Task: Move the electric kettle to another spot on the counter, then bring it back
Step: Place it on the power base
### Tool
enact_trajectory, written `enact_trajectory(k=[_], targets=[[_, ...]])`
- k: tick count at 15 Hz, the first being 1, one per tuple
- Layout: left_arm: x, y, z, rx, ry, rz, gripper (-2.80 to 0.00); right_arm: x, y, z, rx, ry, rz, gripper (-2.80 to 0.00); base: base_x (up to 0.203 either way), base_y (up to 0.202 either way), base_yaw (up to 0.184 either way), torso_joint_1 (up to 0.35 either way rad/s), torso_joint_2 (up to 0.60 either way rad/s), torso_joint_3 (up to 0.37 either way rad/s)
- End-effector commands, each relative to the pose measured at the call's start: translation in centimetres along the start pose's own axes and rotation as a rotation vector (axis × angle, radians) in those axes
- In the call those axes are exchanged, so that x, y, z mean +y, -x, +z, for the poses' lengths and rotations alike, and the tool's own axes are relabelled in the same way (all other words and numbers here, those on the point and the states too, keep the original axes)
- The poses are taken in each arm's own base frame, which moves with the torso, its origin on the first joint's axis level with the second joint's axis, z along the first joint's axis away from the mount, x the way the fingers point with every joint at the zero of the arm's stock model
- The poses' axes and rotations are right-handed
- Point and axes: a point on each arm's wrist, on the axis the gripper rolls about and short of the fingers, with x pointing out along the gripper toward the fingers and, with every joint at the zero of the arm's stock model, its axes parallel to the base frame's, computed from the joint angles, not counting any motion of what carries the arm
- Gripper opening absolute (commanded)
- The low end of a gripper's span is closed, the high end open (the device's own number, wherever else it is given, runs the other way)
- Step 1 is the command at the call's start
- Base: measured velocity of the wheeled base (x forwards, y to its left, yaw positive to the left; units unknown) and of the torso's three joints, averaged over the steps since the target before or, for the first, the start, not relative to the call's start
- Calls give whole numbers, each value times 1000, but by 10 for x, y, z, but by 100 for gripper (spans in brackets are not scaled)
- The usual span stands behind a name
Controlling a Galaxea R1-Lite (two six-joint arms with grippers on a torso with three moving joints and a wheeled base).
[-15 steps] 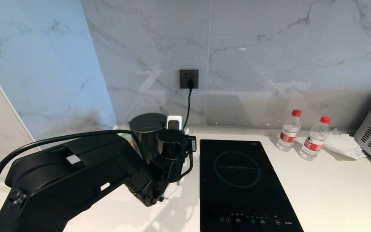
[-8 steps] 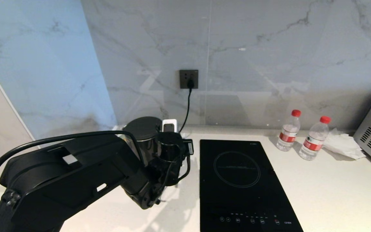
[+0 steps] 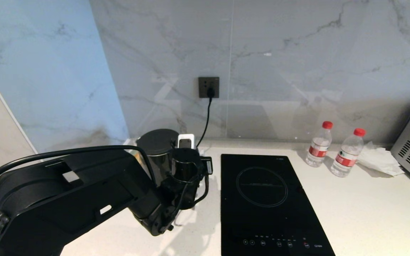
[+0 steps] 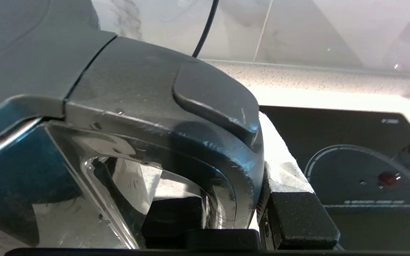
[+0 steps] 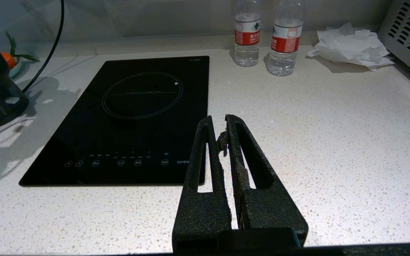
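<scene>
Electric kettle (image 3: 157,149) on counter (image 3: 368,209) left of induction hob (image 3: 265,199); two bottles (image 3: 319,144) right, behind.

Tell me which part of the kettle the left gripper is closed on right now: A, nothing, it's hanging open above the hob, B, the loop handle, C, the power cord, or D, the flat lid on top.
B: in the left wrist view the left gripper has one finger inside and one outside the loop handle of the electric kettle, clamping it; the lid and cord are untouched.
</scene>
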Motion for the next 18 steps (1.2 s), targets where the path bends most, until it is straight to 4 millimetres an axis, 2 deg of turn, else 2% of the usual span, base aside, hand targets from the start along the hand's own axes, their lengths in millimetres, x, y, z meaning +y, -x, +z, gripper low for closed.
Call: enact_trajectory(k=[1, 5, 18], targets=[[-1, 0, 1, -7, -16, 0, -280, 0, 0, 0, -1, 0, 0, -280, 0, 0, 0, 0, 0, 0], [-9, 4, 1, -8, -18, -24, -280, 0, 0, 0, 0, 0, 0, -280, 0, 0, 0, 0, 0, 0], [-12, 7, 2, -5, -48, -26, -280, 0, 0, 0, 0, 0, 0, -280, 0, 0, 0, 0, 0, 0]])
